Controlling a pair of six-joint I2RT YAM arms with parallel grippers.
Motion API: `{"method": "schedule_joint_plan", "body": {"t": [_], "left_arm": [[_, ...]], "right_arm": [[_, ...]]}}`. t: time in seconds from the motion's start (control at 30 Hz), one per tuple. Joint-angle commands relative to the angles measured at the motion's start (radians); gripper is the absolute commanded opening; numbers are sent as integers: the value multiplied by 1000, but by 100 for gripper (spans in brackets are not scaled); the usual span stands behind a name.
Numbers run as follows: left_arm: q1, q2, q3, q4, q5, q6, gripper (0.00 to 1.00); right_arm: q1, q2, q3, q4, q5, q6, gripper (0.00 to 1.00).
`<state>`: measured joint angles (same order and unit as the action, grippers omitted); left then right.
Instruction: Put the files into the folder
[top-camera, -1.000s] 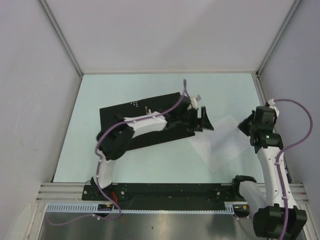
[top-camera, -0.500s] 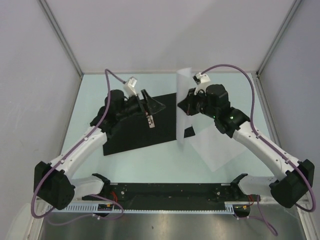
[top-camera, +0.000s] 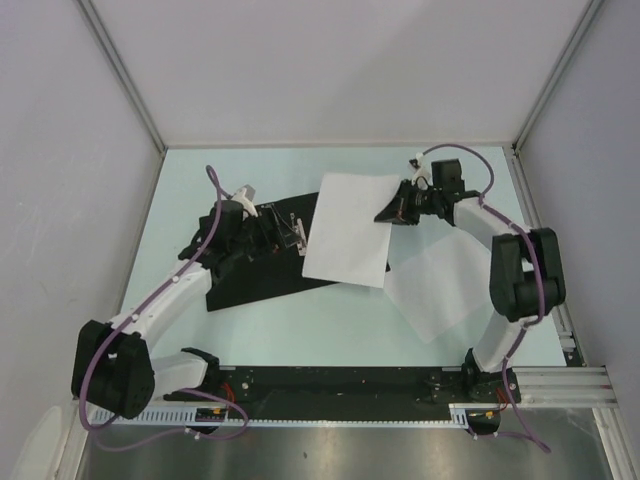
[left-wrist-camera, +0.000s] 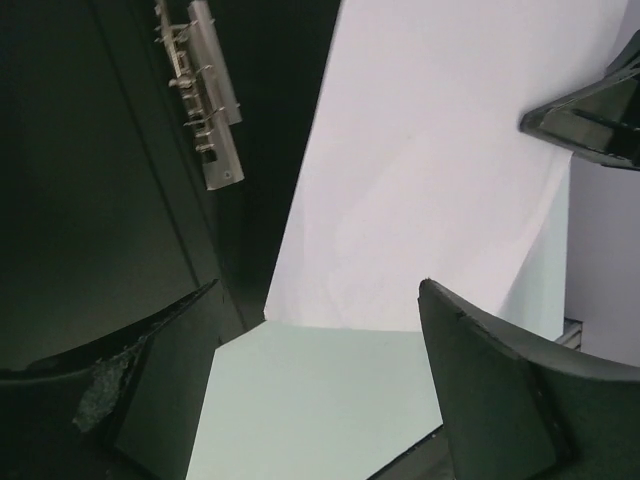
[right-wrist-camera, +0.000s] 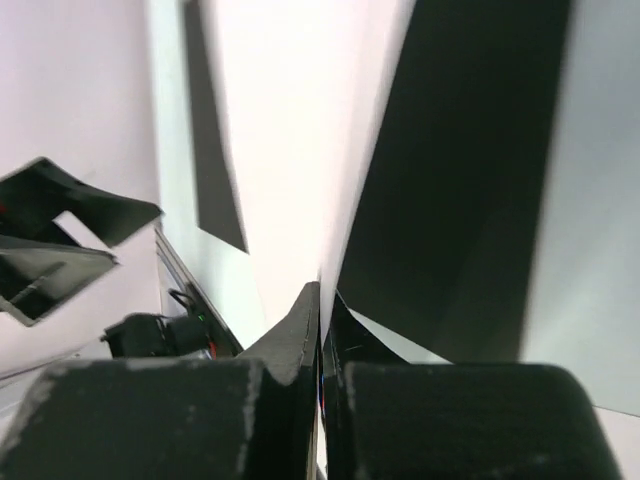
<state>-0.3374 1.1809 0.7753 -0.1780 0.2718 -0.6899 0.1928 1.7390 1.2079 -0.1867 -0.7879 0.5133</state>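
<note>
The folder (top-camera: 245, 275) lies open, black inside up, left of the table's middle, its metal clip (top-camera: 296, 232) near its middle. My right gripper (top-camera: 393, 213) is shut on the right edge of a white sheet (top-camera: 348, 230), which lies tilted over the folder's right part. In the right wrist view the fingers (right-wrist-camera: 300, 330) pinch that sheet (right-wrist-camera: 285, 150) edge-on above the black folder (right-wrist-camera: 470, 180). A second sheet (top-camera: 440, 290) lies flat on the table to the right. My left gripper (top-camera: 272, 236) is open and empty over the folder, beside the clip (left-wrist-camera: 200, 95) and the sheet (left-wrist-camera: 430, 170).
The pale green table (top-camera: 330, 325) is walled by grey panels on the left, back and right. The arm bases and a black rail (top-camera: 330, 380) line the near edge. The right arm's purple cable (top-camera: 480, 165) loops above the gripper.
My right gripper lifted a sheet off the table, carried it left and lowered it over the folder's right part. My left gripper moved left along the folder to the clip.
</note>
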Motion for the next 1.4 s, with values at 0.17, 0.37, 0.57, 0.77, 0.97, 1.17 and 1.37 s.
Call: {"method": "schedule_joint_plan", "body": {"t": [0.17, 0.37, 0.57, 0.77, 0.97, 1.17, 1.37], "left_arm": [[15, 63, -44, 55, -59, -17, 84], [17, 75, -73, 75, -57, -14, 84], [17, 79, -85, 86, -56, -7, 84], [17, 68, -94, 86, -56, -2, 84], [15, 66, -99, 89, -49, 1, 84], [17, 59, -107, 98, -46, 3, 84], [17, 59, -110, 98, -43, 4, 84]], "right_arm": [[-12, 201, 30, -11, 25, -288, 0], [-24, 235, 53, 62, 99, -406, 0], [0, 241, 71, 72, 90, -541, 0], [53, 192, 68, 52, 10, -581, 0], [86, 133, 48, 9, 6, -536, 0], [63, 111, 25, 19, -3, -518, 0], [83, 152, 27, 90, -50, -495, 0]]}}
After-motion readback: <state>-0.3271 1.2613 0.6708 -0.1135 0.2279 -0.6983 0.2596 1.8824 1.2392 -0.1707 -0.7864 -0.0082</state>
